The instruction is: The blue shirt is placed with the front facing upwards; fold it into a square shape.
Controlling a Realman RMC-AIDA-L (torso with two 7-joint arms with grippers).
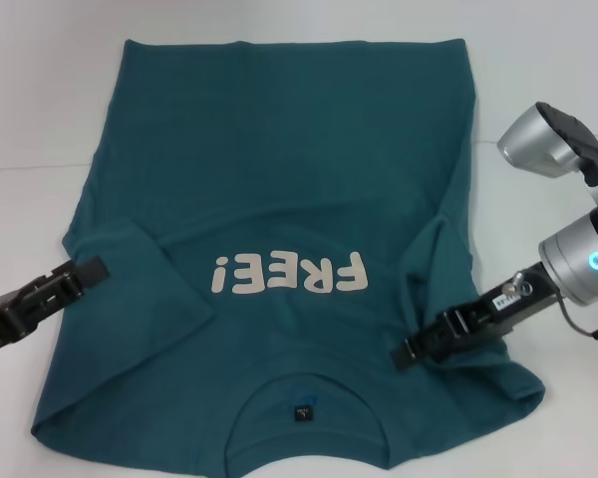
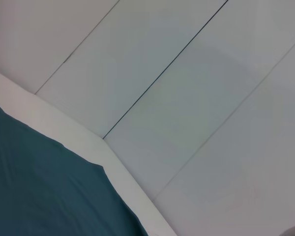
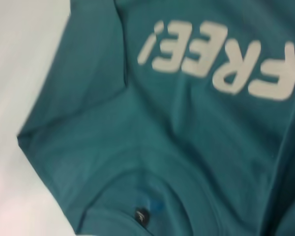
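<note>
Table: my white flat tabletop (image 1: 40, 119), bearing the shirt.
Shirt: large teal-blue cotton T-shirt (image 1: 279, 179), front up, collar nearest me; both sleeves folded inward, body folds left.
Right gripper (image 1: 411, 356): on right sleeve fold; fingers' state unclear.
Left gripper (image 1: 90, 269): at left sleeve edge; likewise unclear.

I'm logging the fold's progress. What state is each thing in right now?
blue shirt: lying flat on the white table, print up, collar toward the robot, both sleeves folded inward over the body, lower part not yet folded.
left pincer: at the shirt's left edge by the folded sleeve.
right pincer: on the folded right sleeve, fabric bunched around it.
</note>
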